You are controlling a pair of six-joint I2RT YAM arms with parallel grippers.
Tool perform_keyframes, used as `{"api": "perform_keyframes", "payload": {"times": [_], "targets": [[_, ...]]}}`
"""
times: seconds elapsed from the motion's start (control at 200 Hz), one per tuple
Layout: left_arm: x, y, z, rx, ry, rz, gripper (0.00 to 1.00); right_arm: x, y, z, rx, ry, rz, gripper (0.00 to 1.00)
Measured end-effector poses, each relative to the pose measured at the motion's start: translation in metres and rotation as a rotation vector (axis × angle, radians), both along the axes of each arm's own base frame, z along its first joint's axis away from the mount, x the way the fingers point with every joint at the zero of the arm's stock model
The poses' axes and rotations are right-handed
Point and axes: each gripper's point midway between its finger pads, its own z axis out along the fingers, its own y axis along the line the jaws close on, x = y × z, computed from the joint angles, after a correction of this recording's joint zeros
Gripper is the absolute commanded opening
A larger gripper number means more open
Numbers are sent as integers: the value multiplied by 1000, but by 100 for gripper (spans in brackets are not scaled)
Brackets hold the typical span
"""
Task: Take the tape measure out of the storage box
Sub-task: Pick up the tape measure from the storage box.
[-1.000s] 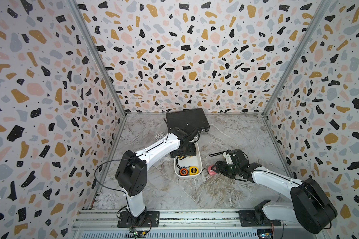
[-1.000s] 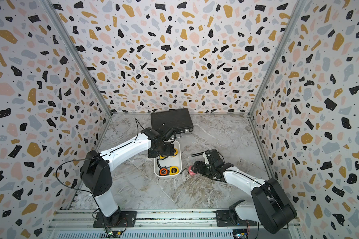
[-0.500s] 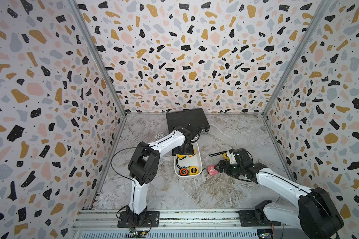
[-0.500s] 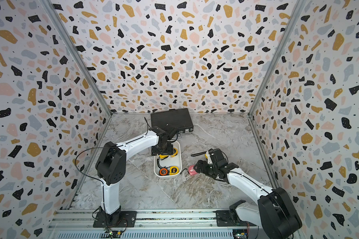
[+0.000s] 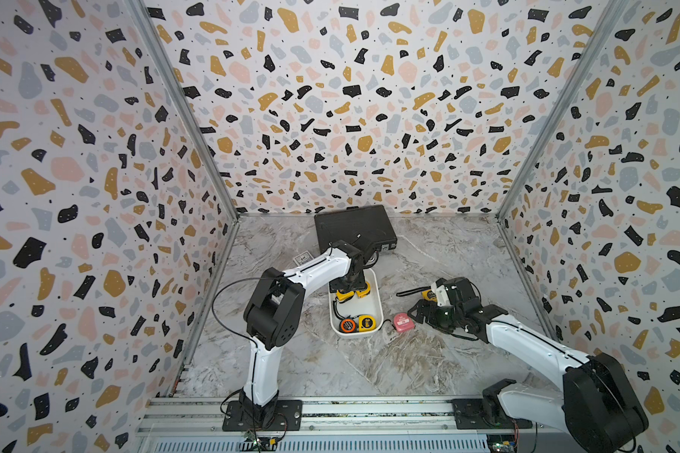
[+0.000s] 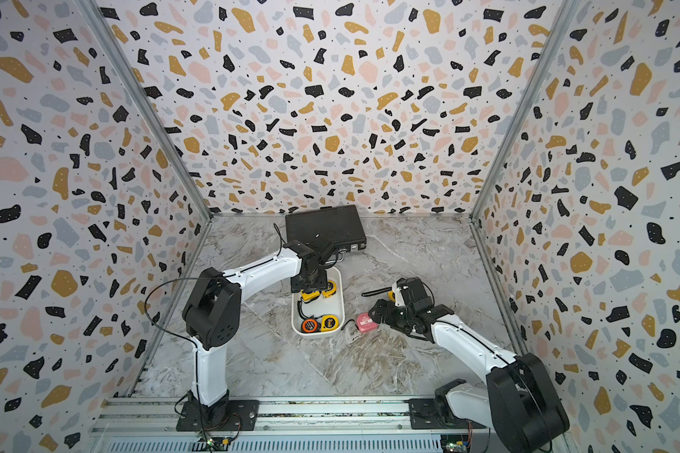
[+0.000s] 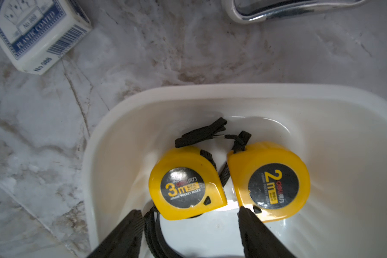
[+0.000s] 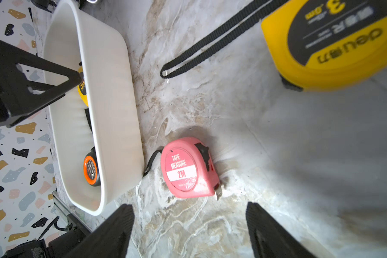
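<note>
Left tool point(image 7: 189, 209) hovered above the box's far end, jaws spread, not yet down around the 3m tape point(image 7: 186, 183), not gripping | 3m tape lay flat at the box's far end beside the 2m tape point(image 7: 270, 181) | Right tool point(image 8: 189, 204) hung released, empty, near the pink tape point(image 8: 186, 169) on the table point(image 8: 232, 111).

Robot-lab test cell: terrazzo-print walls point(image 5: 350, 98), alu frame point(image 5: 183, 110), marble-look tabletop point(image 5: 369, 361), arm-mount rail point(image 5: 369, 411).
</note>
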Motion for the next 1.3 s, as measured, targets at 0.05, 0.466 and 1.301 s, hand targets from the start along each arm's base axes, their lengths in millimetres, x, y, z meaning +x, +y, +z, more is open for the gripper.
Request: {"api": "perform_keyframes", "payload": {"times": [0.05, 0.466, 1.301], "targets": [[0, 1, -2, 2, -3, 12, 70, 0, 0, -1, -2, 4, 1, 84], [3, 6, -10, 4, -34, 80, 68, 0, -1, -5, -3, 12, 16, 84], [5, 6, -37, 28, -12, 129, 67, 3, 0, 0, 3, -1, 33, 84]]}}
